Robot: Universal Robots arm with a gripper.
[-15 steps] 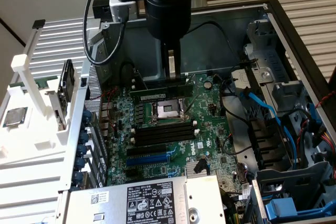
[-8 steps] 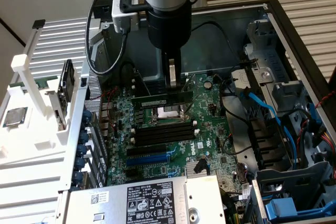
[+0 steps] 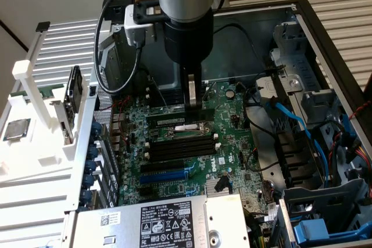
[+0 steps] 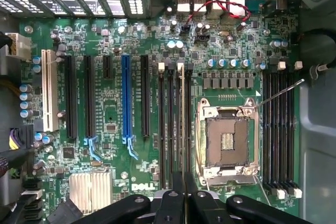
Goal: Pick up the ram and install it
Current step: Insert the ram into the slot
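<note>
Ram (image 4: 182, 124) edge-on among memory slots (image 4: 169, 129) beside CPU socket (image 4: 227, 140); jaws nearly closed, pinching its top edge.

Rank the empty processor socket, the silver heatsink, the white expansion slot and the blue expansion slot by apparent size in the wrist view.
1. empty processor socket
2. silver heatsink
3. white expansion slot and blue expansion slot: about equal in length. The white one looks slightly wider, but they are too alike to rank.
</note>
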